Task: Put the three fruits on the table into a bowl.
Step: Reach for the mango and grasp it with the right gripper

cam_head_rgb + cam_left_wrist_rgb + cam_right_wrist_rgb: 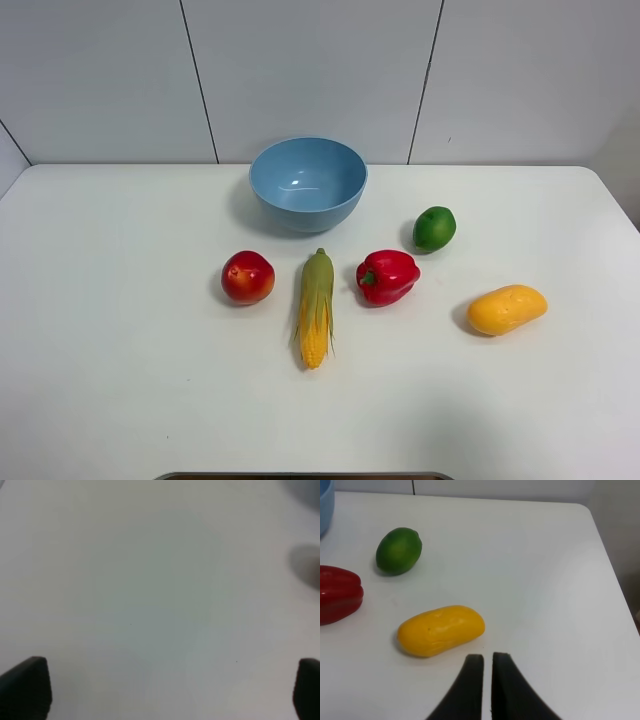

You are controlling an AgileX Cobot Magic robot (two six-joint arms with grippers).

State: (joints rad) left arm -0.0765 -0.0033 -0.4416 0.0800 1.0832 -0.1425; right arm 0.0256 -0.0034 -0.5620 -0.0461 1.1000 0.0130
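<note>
Blurring badly, the left wrist view is giving only bare surface [150, 580] and a grey smudge [307, 567] at one border, too soft to name. The left fingers [25, 687] are being cut off at two corners of that view; they are standing spread wide, gripping nothing. The right wrist view is cropping the bowl [325, 505] and the pepper [337, 592] at its border. The right fingers [472, 682] are pressing together, empty, well above the table and not touching the mango. The mango is lying toward the surface's right edge. The green fruit [434, 228] is sitting nearer the far edge, and the apple [248, 277] is sitting left of the corn [316, 306] around the middle. The bowl is standing by the middle of the far edge, with all three fruits outside it.
</note>
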